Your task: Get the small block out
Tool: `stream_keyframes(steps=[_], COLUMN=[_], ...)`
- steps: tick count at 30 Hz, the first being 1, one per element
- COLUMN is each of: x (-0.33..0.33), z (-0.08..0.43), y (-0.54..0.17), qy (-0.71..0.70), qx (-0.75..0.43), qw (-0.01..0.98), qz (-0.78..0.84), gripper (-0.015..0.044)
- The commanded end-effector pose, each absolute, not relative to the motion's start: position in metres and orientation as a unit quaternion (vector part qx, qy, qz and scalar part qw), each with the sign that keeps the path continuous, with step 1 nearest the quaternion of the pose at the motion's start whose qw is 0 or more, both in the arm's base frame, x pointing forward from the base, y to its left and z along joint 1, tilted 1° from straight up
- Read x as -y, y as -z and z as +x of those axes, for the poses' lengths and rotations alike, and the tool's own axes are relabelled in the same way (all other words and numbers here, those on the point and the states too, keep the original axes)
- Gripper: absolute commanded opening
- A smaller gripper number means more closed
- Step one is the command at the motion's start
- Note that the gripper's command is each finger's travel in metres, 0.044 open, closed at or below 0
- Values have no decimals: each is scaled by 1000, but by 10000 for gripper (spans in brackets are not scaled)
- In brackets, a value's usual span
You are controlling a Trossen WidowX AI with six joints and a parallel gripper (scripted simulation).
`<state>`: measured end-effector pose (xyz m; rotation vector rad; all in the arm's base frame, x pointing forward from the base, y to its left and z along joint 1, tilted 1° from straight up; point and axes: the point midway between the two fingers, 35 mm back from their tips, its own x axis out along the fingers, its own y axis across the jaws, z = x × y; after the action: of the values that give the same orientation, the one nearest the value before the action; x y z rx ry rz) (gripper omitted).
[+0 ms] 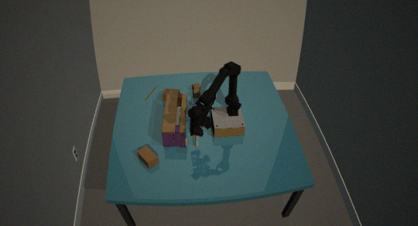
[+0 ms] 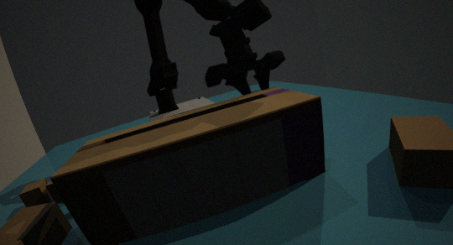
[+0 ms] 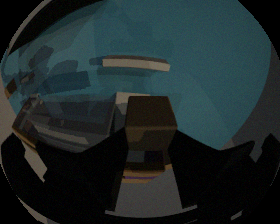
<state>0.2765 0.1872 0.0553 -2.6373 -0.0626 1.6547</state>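
Note:
My gripper [image 1: 197, 132] [image 2: 257, 91] [image 3: 147, 130] is shut on the small brown block [image 3: 150, 112], which sits between the fingertips in the wrist view. The block looks raised off the table. It is hidden behind the box in the exterior view and barely shows under the dark fingers in the top view. The box [image 1: 169, 124] [image 2: 189, 137] stands upright, with a purple end [image 1: 174, 139] and a slot along its top. The gripper is beside the box, near that purple end, and close to it.
A low pale strip [image 1: 197, 142] [image 3: 136, 64] lies on the table beside the box. A larger brown block [image 1: 148, 157] [image 2: 424, 132] lies beyond the purple end. Two brown blocks [image 1: 197, 90] [image 1: 166, 94] and a thin stick [image 1: 151, 92] are near the far end. The arm's base stands on a white-topped box [image 1: 228, 124].

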Motion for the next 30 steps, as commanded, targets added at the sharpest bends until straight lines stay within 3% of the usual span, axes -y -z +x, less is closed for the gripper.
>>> stream_keyframes(steps=[1, 30], x=[-179, -131], z=[269, 221], y=[-65, -127], qy=[-534, -475], qx=[47, 231], qw=[-4, -127], qz=[-844, -840], gripper=[0, 0])
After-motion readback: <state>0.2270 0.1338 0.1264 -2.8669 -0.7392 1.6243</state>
